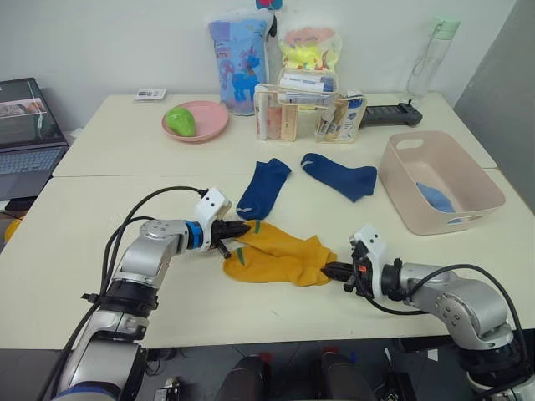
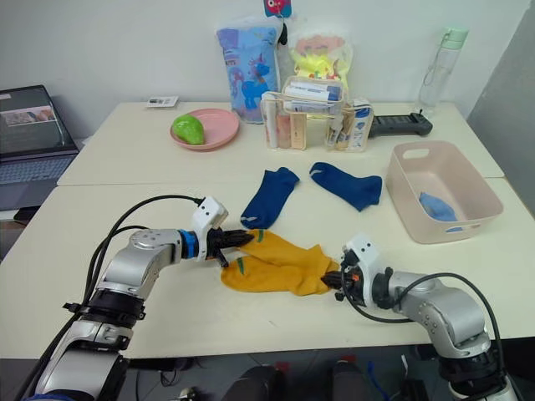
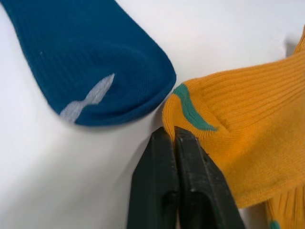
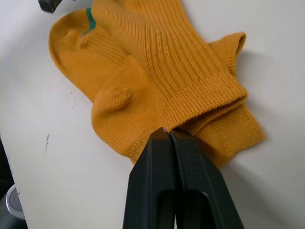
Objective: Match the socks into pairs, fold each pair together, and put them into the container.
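Each claw, left point(image 1: 236, 230) and right point(image 1: 338, 271), pinches the stacked mustard socks point(image 1: 280, 255), lower sock partly hidden.

Ribbed, matt knit cloth is seen on the mustard yellow socks point(image 4: 157, 81), with a teal stitched mark; the navy sock point(image 3: 90, 57) is knitted finer, soft and dull. The table point(image 1: 125, 150) is shown smooth and pale, faintly scuffed. The container point(image 1: 440, 180) is rendered in smooth, satiny pink plastic

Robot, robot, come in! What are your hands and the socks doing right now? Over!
Left gripper shut on toe of mustard yellow knit socks; right gripper shut on cuff end. Navy sock close beside left fingertips.
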